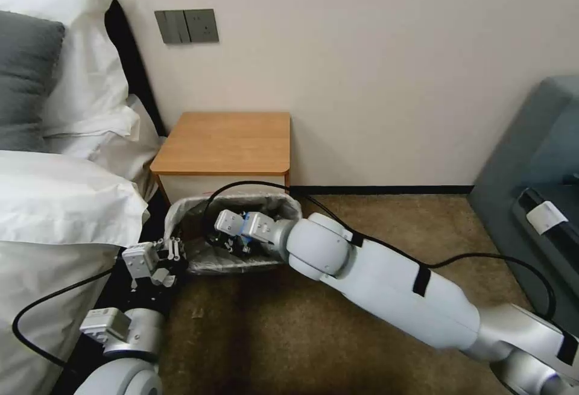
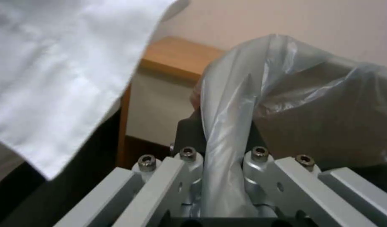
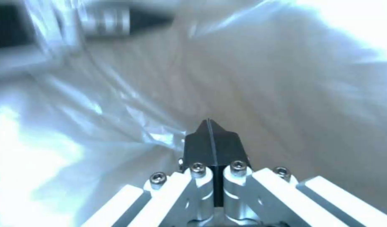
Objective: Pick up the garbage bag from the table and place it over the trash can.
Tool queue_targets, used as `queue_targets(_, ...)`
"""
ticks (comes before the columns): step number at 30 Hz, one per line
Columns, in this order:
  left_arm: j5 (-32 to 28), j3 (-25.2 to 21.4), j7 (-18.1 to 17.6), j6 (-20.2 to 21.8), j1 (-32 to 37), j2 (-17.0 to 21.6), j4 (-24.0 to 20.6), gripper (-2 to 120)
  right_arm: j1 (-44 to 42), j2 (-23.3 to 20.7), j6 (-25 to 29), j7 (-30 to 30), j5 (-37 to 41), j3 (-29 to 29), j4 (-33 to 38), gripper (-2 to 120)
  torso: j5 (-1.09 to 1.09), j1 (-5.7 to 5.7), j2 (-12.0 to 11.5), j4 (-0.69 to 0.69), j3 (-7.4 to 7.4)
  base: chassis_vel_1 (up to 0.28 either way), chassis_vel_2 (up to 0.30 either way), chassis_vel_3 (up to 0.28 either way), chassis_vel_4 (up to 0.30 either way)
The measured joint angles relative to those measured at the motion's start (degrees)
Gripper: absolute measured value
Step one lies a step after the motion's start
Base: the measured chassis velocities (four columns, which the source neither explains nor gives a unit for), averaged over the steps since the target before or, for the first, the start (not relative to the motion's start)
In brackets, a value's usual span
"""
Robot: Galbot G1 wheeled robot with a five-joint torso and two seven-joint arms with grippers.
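- Above the carpet, in front of the table (image 1: 228, 142), the garbage bag (image 1: 241, 265) is seen held up, with its mouth open.
- Table top is noted bare; white bedding (image 1: 54, 202) lies to the robot's left of it.
- Left gripper (image 1: 172, 250) is placed at the left corner of the bag's rim. From the left wrist view, a twisted fold of the garbage bag (image 2: 227, 126) is seen pinched between its dark fingers (image 2: 189, 132), jaws clamped narrow on the film.
- Right gripper (image 1: 232, 244) is reached down inside the open bag. From the right wrist view, its fingertips (image 3: 202, 142) are seen pressed together with nothing between them, and crinkled bag plastic (image 3: 117, 94) is seen all around.
- Black cable (image 1: 253, 187) is looped over the bag's back rim.
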Motion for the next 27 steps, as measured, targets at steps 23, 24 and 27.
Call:
queue_targets(23,-1.22,4.76,-1.23,7.36,0.99,1.3,6.83,7,-54.45,10.86,31.92,7.79,-29.34,38.43,20.36,42,-0.01,0.0,0.01,0.0,-0.01,0.0,0.0,0.0,0.0)
queue_targets(24,-1.22,4.76,-1.23,7.36,0.99,1.3,6.83,7,-54.45,10.86,31.92,7.79,-29.34,38.43,20.36,42,-0.01,0.0,0.01,0.0,-0.01,0.0,0.0,0.0,0.0)
queue_targets(27,0.57,7.37,-1.98,7.36,1.52,1.18,7.8,7,-61.37,14.32,36.46,8.88,-31.33,41.88,20.71,55,0.0,0.0,0.0,0.0,-0.01,0.0,0.0,0.0,0.0)
